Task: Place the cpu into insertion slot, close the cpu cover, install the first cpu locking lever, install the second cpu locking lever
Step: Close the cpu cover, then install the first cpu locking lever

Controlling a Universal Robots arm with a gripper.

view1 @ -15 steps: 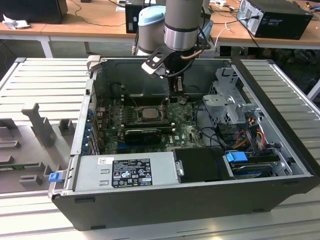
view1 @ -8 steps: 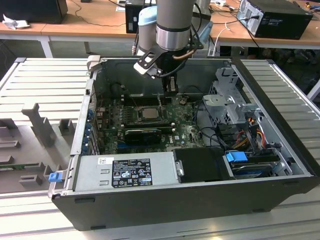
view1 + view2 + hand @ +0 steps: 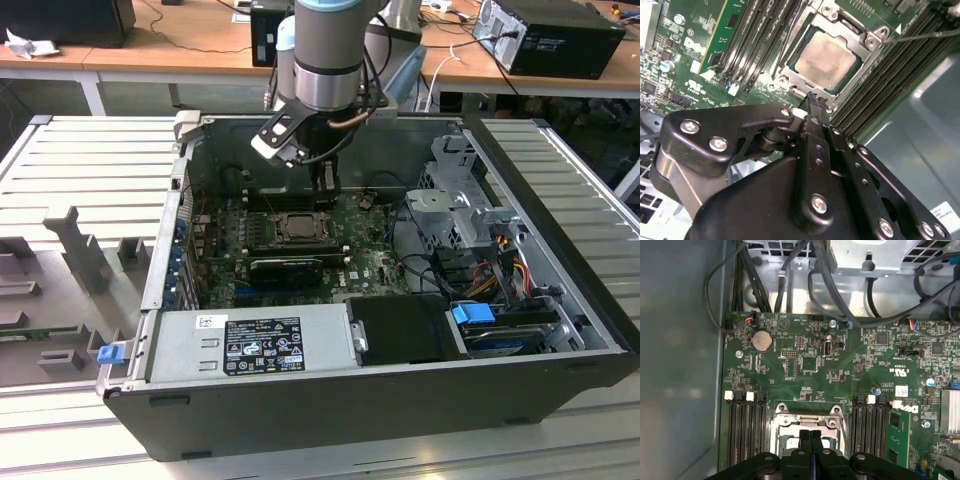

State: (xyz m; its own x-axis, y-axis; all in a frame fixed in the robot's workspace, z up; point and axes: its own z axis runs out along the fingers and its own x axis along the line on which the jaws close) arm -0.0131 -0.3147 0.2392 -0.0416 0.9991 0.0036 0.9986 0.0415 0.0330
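Cpu (image 3: 826,59) sits in the slot (image 3: 272,226). Cover (image 3: 790,75) lies flat around it, and the metal top shows through the window. My gripper (image 3: 815,100) has its fingers pressed together and holds nothing. Its tips are just beside the cover's back right corner, behind and to the right of the cpu; contact I can't tell. Memory slots (image 3: 755,35) run on either side of the fingers. A thin lever (image 3: 920,36) sticks out past the cover's far corner. Green board (image 3: 810,375) lies beyond.

The arm (image 3: 325,60) hangs vertical, with its end pointing straight down. Its two black jaws are pressed together, side by side.
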